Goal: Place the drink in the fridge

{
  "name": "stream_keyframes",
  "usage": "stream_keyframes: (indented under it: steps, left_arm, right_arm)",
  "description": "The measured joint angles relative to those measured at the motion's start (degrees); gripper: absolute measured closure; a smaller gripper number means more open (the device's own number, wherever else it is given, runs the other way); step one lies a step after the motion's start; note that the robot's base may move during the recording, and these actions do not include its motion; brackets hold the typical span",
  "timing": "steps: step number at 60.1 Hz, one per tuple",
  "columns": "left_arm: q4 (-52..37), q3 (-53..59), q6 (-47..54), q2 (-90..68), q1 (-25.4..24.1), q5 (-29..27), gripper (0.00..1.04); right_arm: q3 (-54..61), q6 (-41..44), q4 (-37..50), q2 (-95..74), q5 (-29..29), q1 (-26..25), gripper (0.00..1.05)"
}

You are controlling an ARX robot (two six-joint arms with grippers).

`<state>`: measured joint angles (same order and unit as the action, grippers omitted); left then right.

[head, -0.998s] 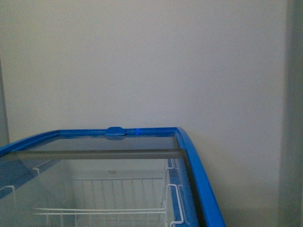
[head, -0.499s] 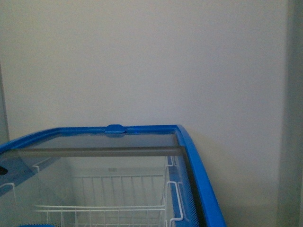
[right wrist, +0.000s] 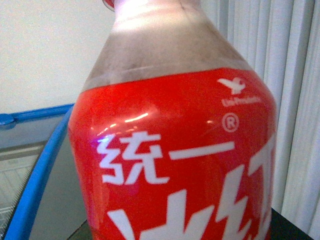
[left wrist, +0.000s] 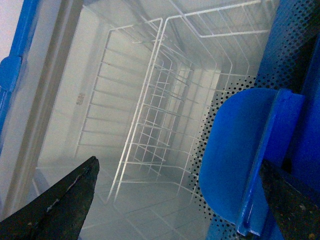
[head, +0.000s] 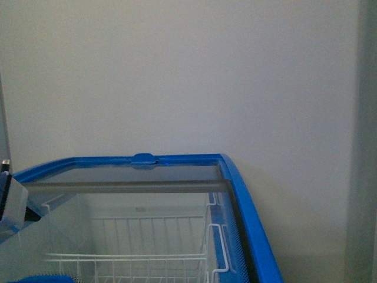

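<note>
My left gripper hangs spread wide over the fridge, with its white wire basket just beyond the fingertips. The drink sits right up against my right wrist camera, the fridge's blue rim beside it. Whether my right gripper clasps it, I cannot tell.

A plain off-white wall fills the upper and middle of the front view, bare and evenly lit, without hard shadows. A greyer vertical band runs down the right edge of that frame and a thin grey strip stands at its left edge; what either belongs to cannot be told. In the right wrist view a pale wall shows at upper left. White vertical pleats, a curtain or blinds, fill the right side. The light is soft and cool.
</note>
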<state>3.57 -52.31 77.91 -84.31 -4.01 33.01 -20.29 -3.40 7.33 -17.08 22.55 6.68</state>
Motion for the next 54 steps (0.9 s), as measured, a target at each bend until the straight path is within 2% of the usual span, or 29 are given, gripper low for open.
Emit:
stream_keyframes:
  steps: [9,37,54]
  left_arm:
    - [-1.2,-6.5,-1.0,-5.9,0.7,-0.2,0.08]
    - [-5.9,-27.2,-4.7,-21.8,4.3,-6.1,0.08]
    - [-3.9,-42.3,-4.9,-31.6,7.0,-9.2,0.08]
  right_arm:
    - [0.0,0.0,0.0,0.0,0.0,0.0,0.67]
    - [0.0,0.0,0.0,0.0,0.0,0.0,0.67]
    - [0.0,0.0,0.0,0.0,0.0,0.0,0.67]
